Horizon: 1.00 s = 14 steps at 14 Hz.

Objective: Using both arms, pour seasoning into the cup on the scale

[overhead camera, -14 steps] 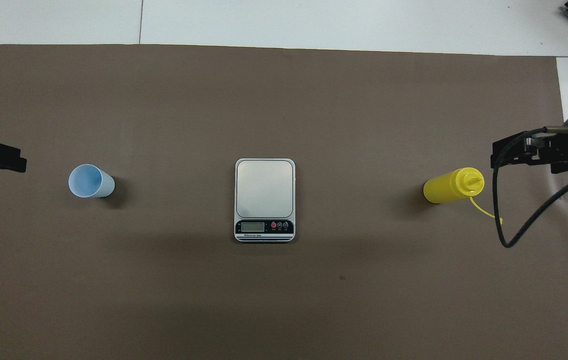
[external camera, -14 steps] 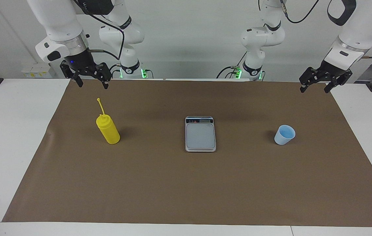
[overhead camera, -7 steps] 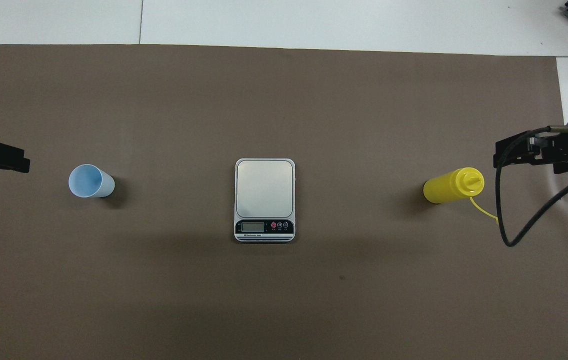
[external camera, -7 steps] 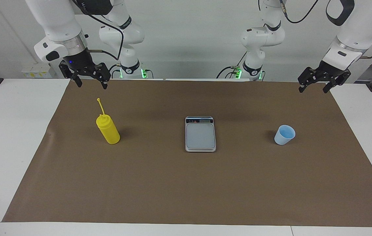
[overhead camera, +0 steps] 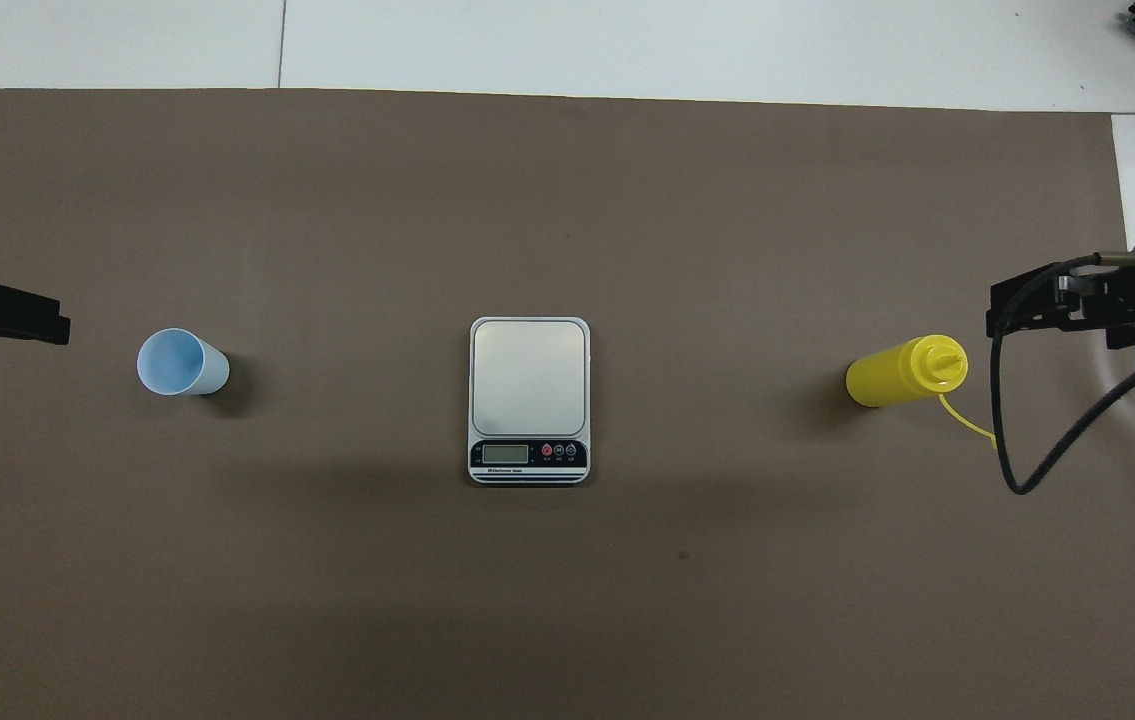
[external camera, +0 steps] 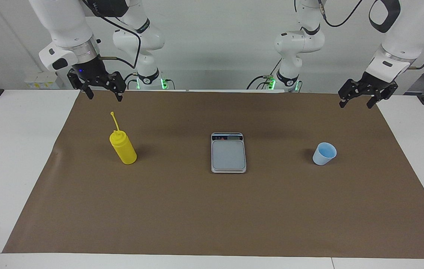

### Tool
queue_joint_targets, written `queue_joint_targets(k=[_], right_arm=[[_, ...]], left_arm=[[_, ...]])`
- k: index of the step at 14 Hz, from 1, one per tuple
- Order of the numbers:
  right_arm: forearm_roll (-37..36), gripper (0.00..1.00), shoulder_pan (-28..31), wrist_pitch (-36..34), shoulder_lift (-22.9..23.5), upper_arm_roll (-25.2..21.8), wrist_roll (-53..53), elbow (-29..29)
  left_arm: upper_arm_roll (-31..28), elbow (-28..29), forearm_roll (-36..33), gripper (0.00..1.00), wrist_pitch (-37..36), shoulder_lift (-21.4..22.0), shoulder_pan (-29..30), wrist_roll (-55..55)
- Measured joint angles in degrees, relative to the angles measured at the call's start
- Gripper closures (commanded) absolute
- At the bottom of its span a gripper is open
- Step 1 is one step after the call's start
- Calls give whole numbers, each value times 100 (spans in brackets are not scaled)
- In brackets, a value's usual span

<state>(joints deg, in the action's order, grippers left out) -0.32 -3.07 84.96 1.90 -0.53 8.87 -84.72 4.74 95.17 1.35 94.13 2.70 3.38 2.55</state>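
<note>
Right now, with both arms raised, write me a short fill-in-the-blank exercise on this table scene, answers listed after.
1. The flat silver-grey kitchen scale has ____ on its weighing plate.
2. The small pale blue plastic cup stands toward the ____ arm's end of the table.
3. The bright yellow plastic squeeze bottle stands ____ on the brown mat.
4. The right gripper and the left gripper both hold ____.

Missing words: nothing; left; upright; nothing

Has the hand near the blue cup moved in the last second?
Yes. The left hand has crept toward the cup in the overhead view, staying open and empty.
</note>
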Motion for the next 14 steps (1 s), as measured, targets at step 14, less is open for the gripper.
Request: queue_joint_targets(k=[14], right_arm=[[0,0,155,0,0,-31,-1,-4]], left_arm=[[-83,1912,0,0,1959,-93,335,-182]])
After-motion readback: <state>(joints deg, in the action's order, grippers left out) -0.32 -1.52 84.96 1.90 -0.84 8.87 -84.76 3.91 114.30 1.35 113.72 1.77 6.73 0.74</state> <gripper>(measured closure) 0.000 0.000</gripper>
